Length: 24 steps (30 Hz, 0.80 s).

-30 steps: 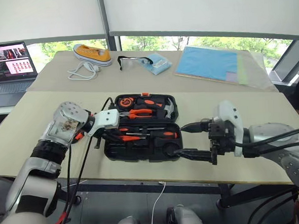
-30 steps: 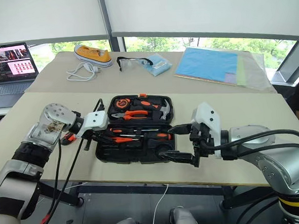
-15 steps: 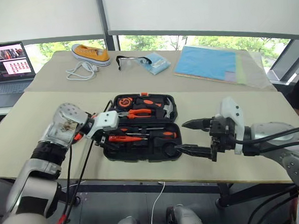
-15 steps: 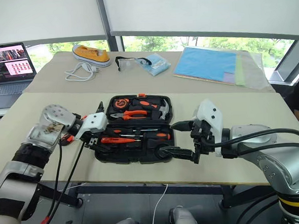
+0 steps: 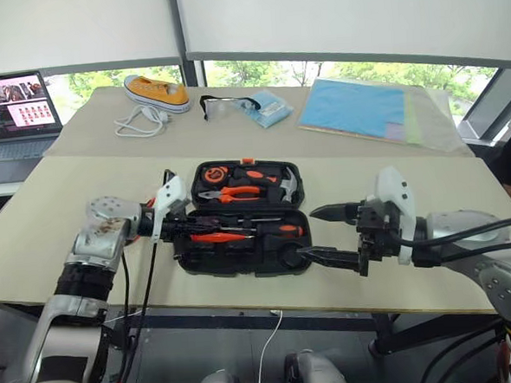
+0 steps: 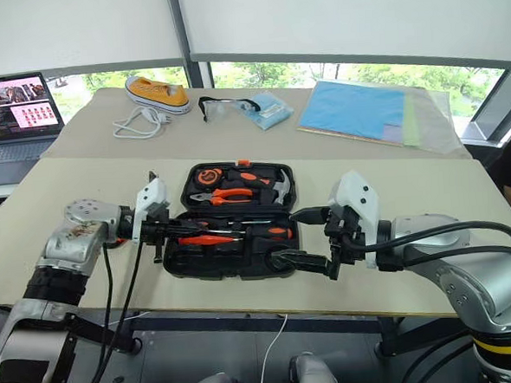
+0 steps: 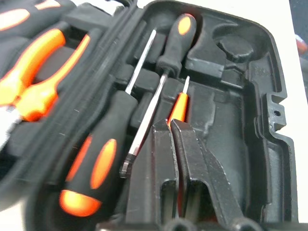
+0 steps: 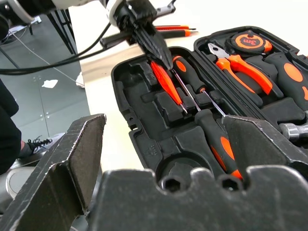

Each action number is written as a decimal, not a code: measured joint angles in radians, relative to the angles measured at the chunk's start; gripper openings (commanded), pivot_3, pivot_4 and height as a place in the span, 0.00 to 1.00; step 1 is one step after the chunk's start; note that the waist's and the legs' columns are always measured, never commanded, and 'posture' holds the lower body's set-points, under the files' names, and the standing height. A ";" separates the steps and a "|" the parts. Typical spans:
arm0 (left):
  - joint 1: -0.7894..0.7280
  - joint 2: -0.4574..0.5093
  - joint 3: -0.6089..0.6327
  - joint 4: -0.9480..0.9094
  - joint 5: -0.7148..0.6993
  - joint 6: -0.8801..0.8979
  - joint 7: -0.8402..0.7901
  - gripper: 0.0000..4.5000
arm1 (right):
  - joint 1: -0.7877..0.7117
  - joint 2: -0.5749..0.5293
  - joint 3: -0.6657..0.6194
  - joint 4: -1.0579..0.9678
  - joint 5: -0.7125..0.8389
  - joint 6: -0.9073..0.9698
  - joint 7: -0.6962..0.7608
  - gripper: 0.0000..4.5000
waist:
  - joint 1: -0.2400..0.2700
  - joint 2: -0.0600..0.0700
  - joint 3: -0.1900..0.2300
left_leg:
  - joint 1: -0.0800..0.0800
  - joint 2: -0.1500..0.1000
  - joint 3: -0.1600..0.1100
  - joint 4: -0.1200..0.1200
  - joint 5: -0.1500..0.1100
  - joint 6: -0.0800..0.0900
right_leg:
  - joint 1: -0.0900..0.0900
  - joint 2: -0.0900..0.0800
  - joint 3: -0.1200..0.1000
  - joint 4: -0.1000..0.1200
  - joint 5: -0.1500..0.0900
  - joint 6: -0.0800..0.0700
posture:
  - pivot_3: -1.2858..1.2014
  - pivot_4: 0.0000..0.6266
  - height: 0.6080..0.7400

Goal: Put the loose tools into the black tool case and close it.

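Black tool case open at frame centre on the desk, left hand at its left edge, fingers together, right hand spread wide at its right, laptop upper left

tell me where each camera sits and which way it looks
Head eyes: on the head, looking forward and down at the table and open case; both arms show.
Left wrist: looks along the shut left end effector at the tester in the case.
Right wrist: looks between the open right end effector's fingers across the case.
Shared: both wrist views show the tester.

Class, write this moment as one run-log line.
left tool: shut on tester screwdriver | right tool: open | black tool case: open
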 measured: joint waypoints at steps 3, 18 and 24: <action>0.011 -0.008 0.000 -0.004 0.000 -0.003 0.004 0.01 | 0.000 0.000 0.006 0.002 -0.003 -0.001 -0.001 1.00 | 0.000 0.000 0.000 | 0.000 0.000 0.000 0.000 0.000 0.000 | 0.000 0.000 0.000 0.000 0.000 0.000 | 0.52 0.24 0.84; -0.087 -0.038 -0.017 0.155 0.029 -0.019 0.017 0.01 | 0.025 0.007 0.018 0.000 -0.011 -0.005 -0.015 1.00 | 0.000 0.000 0.000 | 0.000 0.000 0.000 0.000 0.000 0.000 | 0.000 0.000 0.000 0.000 0.000 0.000 | 0.52 0.24 0.84; -0.122 -0.063 -0.057 0.253 0.073 -0.077 -0.024 0.01 | 0.029 0.007 0.029 -0.005 -0.024 -0.009 -0.023 1.00 | 0.003 0.000 0.000 | 0.000 -0.001 0.000 0.000 0.000 0.000 | 0.000 0.000 0.000 0.000 0.000 0.000 | 0.52 0.24 0.84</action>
